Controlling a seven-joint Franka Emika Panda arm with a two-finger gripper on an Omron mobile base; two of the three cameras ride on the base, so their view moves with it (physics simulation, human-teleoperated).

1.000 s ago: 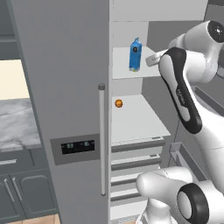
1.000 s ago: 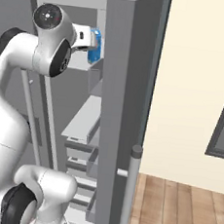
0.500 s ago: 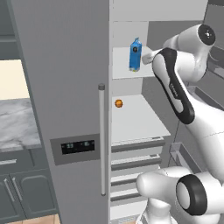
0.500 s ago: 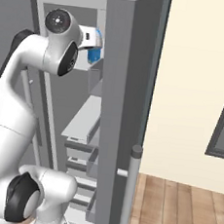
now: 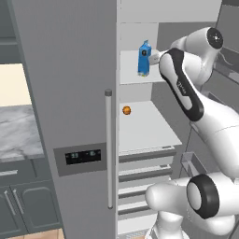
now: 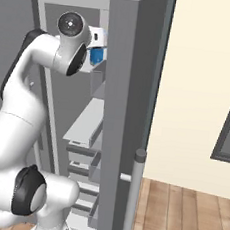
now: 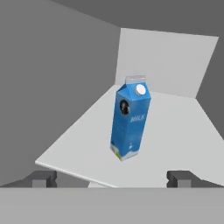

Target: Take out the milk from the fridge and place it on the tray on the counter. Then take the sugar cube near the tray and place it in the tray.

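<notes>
The milk [image 5: 144,58], a small blue carton with a gabled top, stands upright on the upper white shelf of the open fridge [image 5: 70,93]. In the hand view the milk [image 7: 129,124] sits ahead on the shelf, centred between my two spread fingertips. My gripper [image 7: 112,178] is open and short of the carton, not touching it. From the left base view the hand [image 5: 155,57] is just right of the carton. In the right base view the milk [image 6: 96,56] peeks out behind the hand and the door edge. The tray and sugar cube are out of view.
A small orange ball [image 5: 126,110] lies on the lower fridge shelf. The left fridge door with its bar handle [image 5: 108,149] and dark display panel [image 5: 83,157] is closed. The right door [image 6: 126,118] stands open beside my arm. A marble counter [image 5: 18,135] lies at left.
The arm's elbow and upper links have shifted and the hand has edged slightly closer to the carton. The milk has not moved.
</notes>
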